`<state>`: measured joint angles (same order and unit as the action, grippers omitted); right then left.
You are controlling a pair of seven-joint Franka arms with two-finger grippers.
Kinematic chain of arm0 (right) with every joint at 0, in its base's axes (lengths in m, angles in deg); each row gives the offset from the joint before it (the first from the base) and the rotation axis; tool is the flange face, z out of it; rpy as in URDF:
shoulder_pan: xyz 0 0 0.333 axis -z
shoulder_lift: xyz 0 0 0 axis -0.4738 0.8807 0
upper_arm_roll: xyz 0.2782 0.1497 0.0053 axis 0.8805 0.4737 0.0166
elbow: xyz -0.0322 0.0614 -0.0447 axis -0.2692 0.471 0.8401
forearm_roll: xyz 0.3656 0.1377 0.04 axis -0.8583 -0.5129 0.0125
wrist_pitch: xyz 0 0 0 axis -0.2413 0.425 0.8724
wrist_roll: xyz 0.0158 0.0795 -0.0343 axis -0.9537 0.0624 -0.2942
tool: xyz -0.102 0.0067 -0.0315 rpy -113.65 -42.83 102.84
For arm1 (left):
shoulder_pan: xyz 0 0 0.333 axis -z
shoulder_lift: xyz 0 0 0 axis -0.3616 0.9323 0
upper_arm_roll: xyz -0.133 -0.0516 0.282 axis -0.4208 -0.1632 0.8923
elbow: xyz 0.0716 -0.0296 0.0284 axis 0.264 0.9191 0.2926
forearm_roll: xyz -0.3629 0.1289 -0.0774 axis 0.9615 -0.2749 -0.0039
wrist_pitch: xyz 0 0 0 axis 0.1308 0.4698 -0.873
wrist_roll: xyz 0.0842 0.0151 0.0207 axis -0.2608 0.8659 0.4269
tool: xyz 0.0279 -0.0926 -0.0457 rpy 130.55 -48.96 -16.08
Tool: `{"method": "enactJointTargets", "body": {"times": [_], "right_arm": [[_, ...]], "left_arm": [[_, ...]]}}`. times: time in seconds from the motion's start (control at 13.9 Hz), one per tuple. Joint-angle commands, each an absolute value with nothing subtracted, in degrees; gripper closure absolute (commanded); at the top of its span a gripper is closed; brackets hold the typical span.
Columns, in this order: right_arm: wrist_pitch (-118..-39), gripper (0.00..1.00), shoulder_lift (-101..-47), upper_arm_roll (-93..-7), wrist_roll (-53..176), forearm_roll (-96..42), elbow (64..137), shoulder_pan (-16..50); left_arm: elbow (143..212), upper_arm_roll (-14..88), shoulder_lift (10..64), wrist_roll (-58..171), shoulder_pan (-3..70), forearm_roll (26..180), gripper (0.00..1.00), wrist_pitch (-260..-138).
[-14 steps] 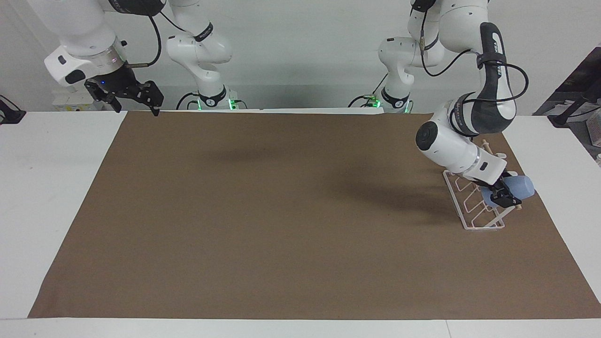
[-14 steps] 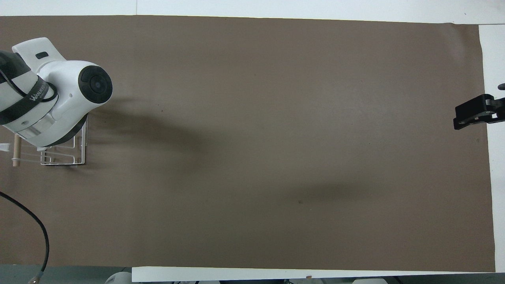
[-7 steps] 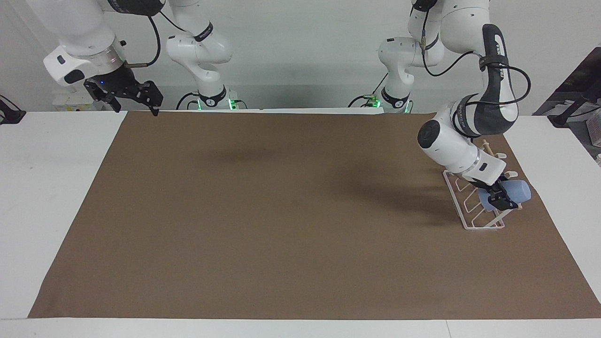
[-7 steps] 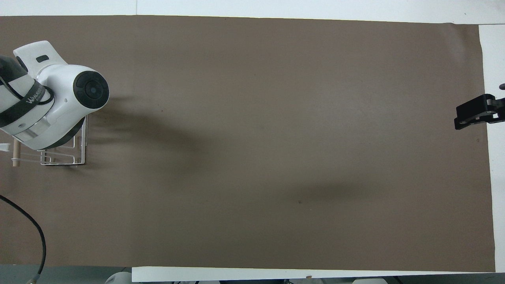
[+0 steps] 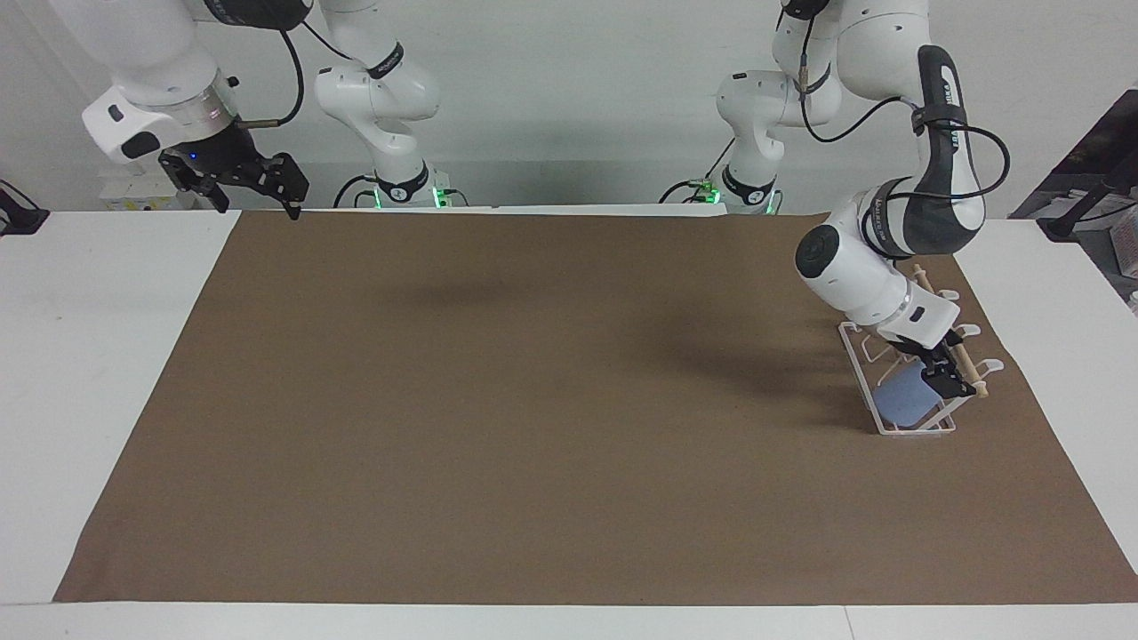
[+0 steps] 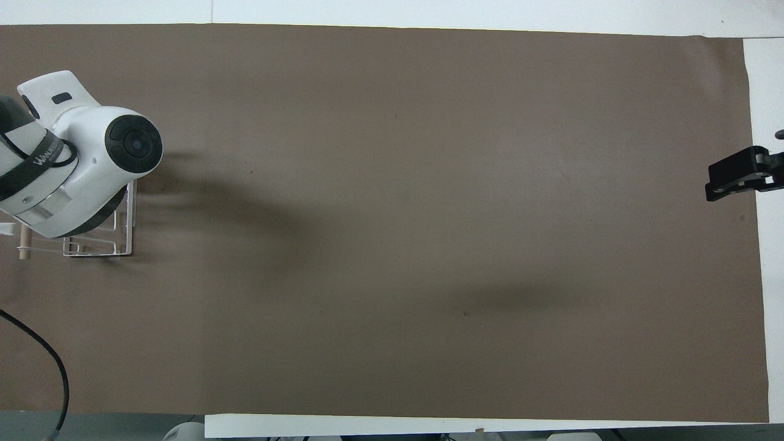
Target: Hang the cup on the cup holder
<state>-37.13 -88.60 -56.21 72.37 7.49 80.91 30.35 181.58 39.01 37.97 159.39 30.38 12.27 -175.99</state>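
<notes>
The light-blue cup lies tilted in the white wire cup holder, on the slanted loops at the end farthest from the robots, below the wooden rod. My left gripper hangs just over the cup's upper edge, by the rod. In the overhead view the left arm covers the cup and most of the cup holder. My right gripper waits open and empty above the middle of the mat's edge at the right arm's end, and also shows in the overhead view.
A brown mat covers most of the white table. The cup holder stands on the mat near its edge at the left arm's end. A black cable hangs by the left arm.
The cup has gone from sticking out past the rod in my left gripper to lying low in the cup holder's loops. The left gripper barely moved. The right arm stayed still.
</notes>
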Motion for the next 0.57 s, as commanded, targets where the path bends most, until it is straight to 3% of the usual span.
{"method": "enactJointTargets", "body": {"times": [0.0, 0.29, 0.5], "right_arm": [[-37.3, 0.01, -89.8, -56.4, 71.4, 7.8, 82.3, 30.5], [-37.4, 0.01, -89.8, -56.4, 71.4, 7.8, 82.3, 30.5], [-37.4, 0.01, -89.8, -56.4, 71.5, 7.8, 82.4, 30.5]], "left_arm": [[183.4, 38.8, 36.6, 159.4, 29.5, 13.6, 0.0, -177.2], [179.6, 38.7, 37.1, 154.6, 30.2, 15.2, 0.0, -173.1], [171.1, 38.7, 37.2, 142.5, 30.3, 27.0, 0.0, -168.5]]}}
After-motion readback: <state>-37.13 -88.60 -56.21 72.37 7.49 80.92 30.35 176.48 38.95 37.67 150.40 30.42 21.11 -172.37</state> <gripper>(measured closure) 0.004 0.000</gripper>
